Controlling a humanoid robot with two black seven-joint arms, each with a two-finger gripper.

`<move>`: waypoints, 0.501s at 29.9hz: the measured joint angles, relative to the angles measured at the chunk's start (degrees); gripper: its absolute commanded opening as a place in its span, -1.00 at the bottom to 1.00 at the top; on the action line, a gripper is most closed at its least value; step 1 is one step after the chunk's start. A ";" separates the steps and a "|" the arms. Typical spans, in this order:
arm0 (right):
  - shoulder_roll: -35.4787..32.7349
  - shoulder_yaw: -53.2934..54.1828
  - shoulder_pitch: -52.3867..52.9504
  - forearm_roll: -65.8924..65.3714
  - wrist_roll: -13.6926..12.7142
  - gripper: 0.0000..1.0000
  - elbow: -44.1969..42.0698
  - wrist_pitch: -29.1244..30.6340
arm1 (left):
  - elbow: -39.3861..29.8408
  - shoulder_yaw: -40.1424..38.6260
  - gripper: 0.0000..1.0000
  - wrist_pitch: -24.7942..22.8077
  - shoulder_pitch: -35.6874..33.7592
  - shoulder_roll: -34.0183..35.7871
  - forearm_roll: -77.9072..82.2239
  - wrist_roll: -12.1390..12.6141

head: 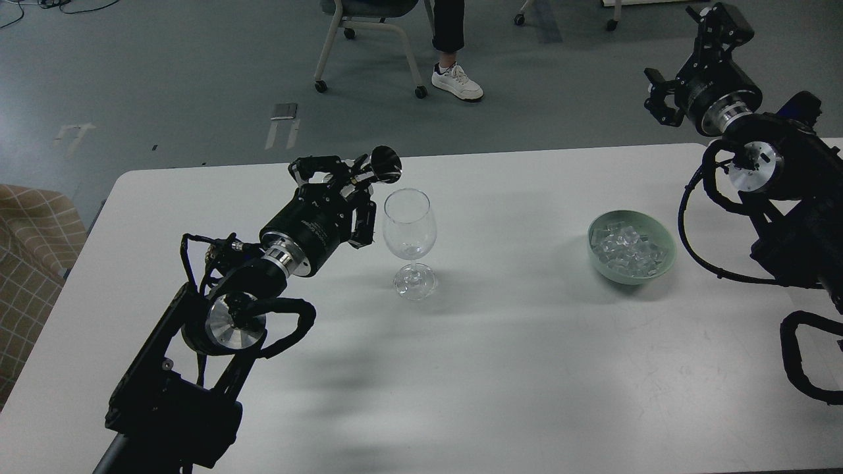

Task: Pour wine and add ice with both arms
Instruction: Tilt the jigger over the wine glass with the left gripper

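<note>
A clear stemmed wine glass stands upright on the white table, left of centre. The wine is only a faint trace at the bottom of its bowl. My left gripper is shut on a small shiny dark cup, tipped on its side just above and left of the glass rim; no stream shows. The ice lies heaped in a pale green bowl at the right. My right gripper hangs open and empty, high beyond the table's far right corner.
A chair on castors and a person's leg with a white shoe stand on the floor beyond the far edge. A checked cushion sits off the table's left edge. My right arm's cables loop near the bowl.
</note>
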 measured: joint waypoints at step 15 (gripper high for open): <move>-1.82 -0.10 -0.55 0.00 0.05 1.00 1.39 0.00 | 0.06 0.04 -1.00 -0.06 -0.26 0.10 4.19 -0.34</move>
